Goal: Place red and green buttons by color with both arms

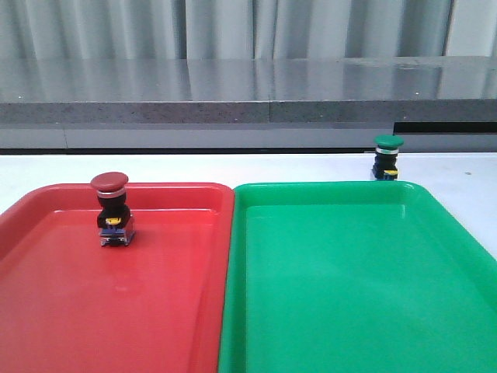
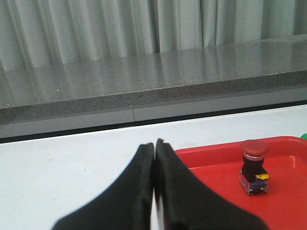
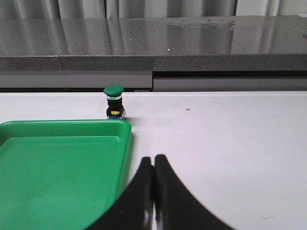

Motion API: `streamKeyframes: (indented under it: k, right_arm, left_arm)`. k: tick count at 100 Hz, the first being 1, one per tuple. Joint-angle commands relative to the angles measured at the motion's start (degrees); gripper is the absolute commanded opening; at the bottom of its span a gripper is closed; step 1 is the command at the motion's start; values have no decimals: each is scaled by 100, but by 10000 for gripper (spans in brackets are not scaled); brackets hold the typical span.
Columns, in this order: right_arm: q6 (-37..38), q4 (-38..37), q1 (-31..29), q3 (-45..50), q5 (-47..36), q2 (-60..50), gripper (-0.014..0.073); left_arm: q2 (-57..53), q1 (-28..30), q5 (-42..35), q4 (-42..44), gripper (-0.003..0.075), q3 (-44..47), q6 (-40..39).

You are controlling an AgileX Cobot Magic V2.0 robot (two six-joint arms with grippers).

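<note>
While beyond right claw (image 3: 153, 165), green button (image 3: 114, 100)

Two trays lie side by side on the table (image 1: 46, 167), edges touching: one tray (image 1: 116, 311) on the left, the other tray (image 1: 357, 295) on the right. A button (image 1: 110, 208) stands upright inside the left tray, near its far rim. A second button (image 1: 387, 156) stands on the bare table just behind the right tray's far rim.

The left gripper (image 2: 154, 146) has its jaws pressed together; the first button sits ahead of them, off to one side. The right gripper (image 3: 153, 160) is likewise closed, beside the right tray's outer edge, the second button well ahead of its jaws.
</note>
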Motion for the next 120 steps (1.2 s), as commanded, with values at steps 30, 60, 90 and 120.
streamKeyframes:
  k: [30, 60, 90, 120]
  right_arm:
    - [-49, -56, -40, -87, -492, -112, -68]
    - [-49, -56, -40, -87, -492, -112, -68]
    - [-49, -62, -40, -115, -984, -112, -68]
    - [-49, 385, -32, -1175, -424, 895, -68]
  left_arm:
    - [-184, 13, -493, -57, -19, 149, -10]
    - [-184, 13, -493, -57, -19, 149, -10]
    - [-184, 13, -493, -57, -19, 149, -10]
    - [-184, 13, -493, -57, -19, 149, -10]
